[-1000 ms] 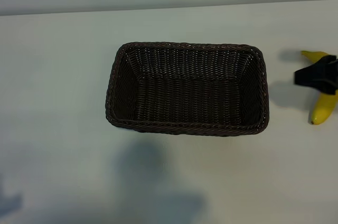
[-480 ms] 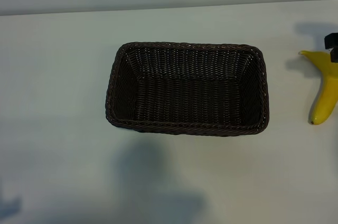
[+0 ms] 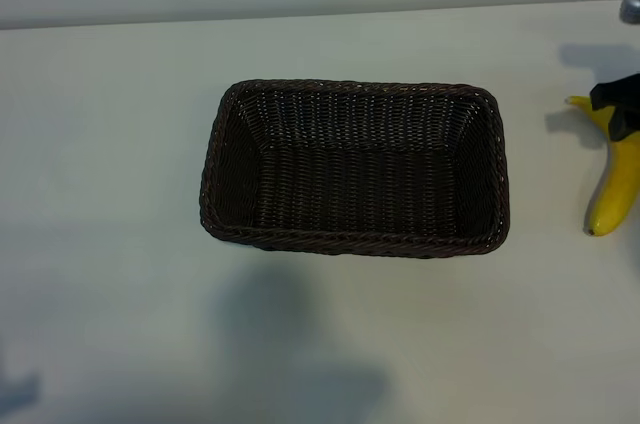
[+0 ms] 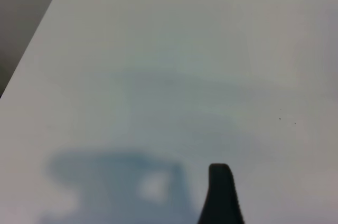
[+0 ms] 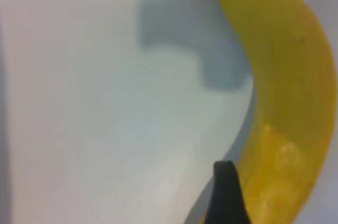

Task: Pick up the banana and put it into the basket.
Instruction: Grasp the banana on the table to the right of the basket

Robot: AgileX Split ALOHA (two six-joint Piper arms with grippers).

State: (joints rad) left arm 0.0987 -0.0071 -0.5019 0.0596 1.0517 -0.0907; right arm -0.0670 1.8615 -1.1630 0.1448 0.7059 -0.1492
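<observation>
The dark brown woven basket (image 3: pixel 355 234) sits empty in the middle of the table. The yellow banana (image 3: pixel 613 189) lies flat on the table to its right, near the picture's edge, stem end pointing away. My right gripper (image 3: pixel 617 106) hangs over the banana's stem half and is open. In the right wrist view one dark finger (image 5: pixel 227 195) stands beside the inner curve of the banana (image 5: pixel 288 92), and nothing is gripped. My left gripper (image 4: pixel 170 203) is open over bare table, with one finger (image 4: pixel 221 195) showing; the exterior view does not show it.
The white table (image 3: pixel 110 144) stretches round the basket on all sides. Its far edge (image 3: pixel 300 16) runs along the back. A small silver part (image 3: pixel 630 6) shows at the far right corner. The table's edge (image 4: pixel 31 39) is in the left wrist view.
My right gripper left the banana's middle, drew back towards the far right edge, then came back over the stem half. The banana and the basket have not moved.
</observation>
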